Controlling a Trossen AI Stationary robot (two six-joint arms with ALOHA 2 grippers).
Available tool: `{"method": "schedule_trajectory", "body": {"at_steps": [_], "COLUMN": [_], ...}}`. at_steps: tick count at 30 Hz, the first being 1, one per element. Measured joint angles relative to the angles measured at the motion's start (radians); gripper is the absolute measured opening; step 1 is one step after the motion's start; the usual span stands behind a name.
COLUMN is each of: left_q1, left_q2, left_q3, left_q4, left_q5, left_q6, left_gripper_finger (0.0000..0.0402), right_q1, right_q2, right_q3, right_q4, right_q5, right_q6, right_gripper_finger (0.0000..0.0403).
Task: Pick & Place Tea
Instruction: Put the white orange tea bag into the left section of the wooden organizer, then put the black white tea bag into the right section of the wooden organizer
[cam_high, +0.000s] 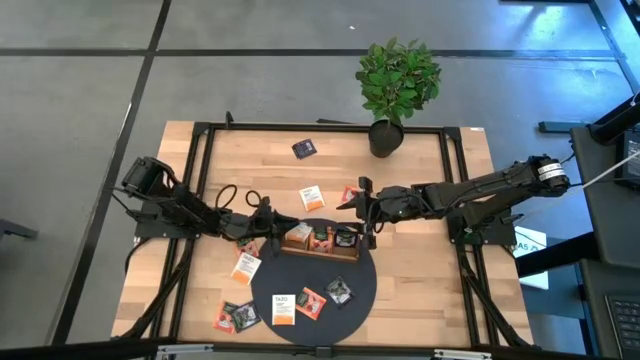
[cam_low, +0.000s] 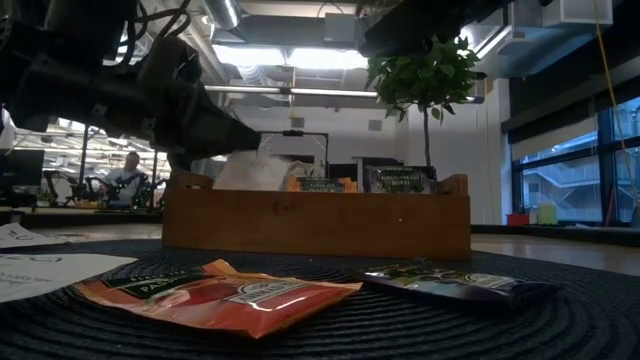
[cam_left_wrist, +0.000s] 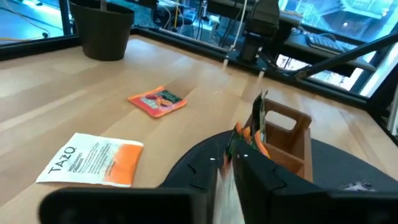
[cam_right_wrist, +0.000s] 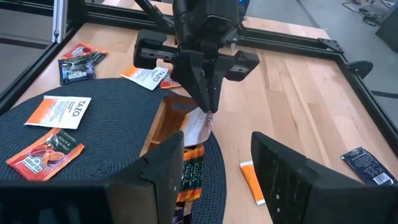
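The white sachet (cam_right_wrist: 198, 127) stands on edge in the tray's (cam_high: 318, 250) left end compartment, directly beneath the left end effector (cam_right_wrist: 208, 107), whose tips pinch its top edge. The right end effector (cam_high: 366, 212), open and empty, waits beside the tray's other end.

- We are seeing a pale white sachet (cam_right_wrist: 198, 127) at the tips of the left gripper's (cam_right_wrist: 208, 107) black jaws, above the brown wooden tray (cam_right_wrist: 163, 122).
- We are noticing a white-and-orange sachet (cam_right_wrist: 59, 111) and a red-orange one (cam_right_wrist: 46, 152) lying on the dark woven mat (cam_right_wrist: 112, 124).
- We are spotting an orange sachet (cam_right_wrist: 250, 181) on the table below the right gripper's (cam_right_wrist: 219, 171) black jaws.
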Motion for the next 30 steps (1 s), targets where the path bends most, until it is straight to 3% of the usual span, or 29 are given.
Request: {"method": "schedule_trajectory", "body": {"at_steps": [9,17,21,25,30], "left_q1": [0.000,0.033,0.093,0.213,0.395], "left_q2": [0.000,-0.064,-0.135,-0.227,-0.316], "left_q3": [0.000,0.000,0.000,0.003,0.112], "left_q4": [0.160,0.168,0.073,-0.092,-0.472], "left_q5": [0.000,0.006,0.022,0.131,0.288], "left_q6": [0.144,0.207,0.158,0.104,0.088], "left_gripper_finger": [0.0109,0.0117,0.0114,0.0114,0.0114], "right_q1": [0.000,0.000,0.000,0.000,0.000], "right_q2": [0.000,-0.001,-0.001,-0.001,-0.001], "right_q3": [0.000,0.000,0.000,0.000,0.000], "right_q4": [-0.006,-0.052,-0.057,-0.056,-0.055], "right_q5": [0.000,-0.001,-0.001,-0.001,-0.001], "right_q6": [0.000,0.003,0.003,0.003,0.001], "right_gripper_finger": [0.0188,0.0188,0.0188,0.0188,0.0188]}}
